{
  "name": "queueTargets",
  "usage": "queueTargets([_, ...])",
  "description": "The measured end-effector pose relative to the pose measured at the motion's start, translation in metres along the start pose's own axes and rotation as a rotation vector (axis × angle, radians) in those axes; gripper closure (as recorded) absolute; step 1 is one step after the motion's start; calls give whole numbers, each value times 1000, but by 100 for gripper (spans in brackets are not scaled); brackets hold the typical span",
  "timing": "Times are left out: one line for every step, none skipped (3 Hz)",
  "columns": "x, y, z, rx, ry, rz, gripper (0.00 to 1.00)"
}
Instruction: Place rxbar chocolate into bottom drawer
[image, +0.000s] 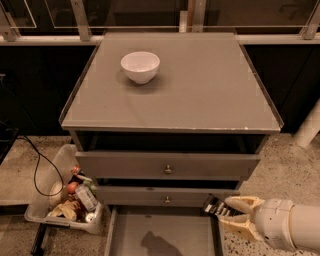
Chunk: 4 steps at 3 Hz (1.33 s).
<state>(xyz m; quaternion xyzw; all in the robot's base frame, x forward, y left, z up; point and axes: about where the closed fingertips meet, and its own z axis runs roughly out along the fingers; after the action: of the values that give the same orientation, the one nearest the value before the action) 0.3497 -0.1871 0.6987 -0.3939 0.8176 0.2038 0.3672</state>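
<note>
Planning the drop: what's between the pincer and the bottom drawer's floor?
Nothing, per camera view: the pincer, gripping rxbar chocolate, hovers by right wall of bottom drawer.

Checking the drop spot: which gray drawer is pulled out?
The bottom drawer, its floor exposed; both knobbed upper drawers are shut. The gripper holds the rxbar chocolate at its right edge.
</note>
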Motion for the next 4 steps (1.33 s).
queueTargets([14,-3,24,-23,11,40,100])
queueTargets([38,-16,69,-51,12,92,100])
queueTargets([69,-36,122,-69,11,119,100])
queueTargets([98,-52,159,-49,5,123,100])
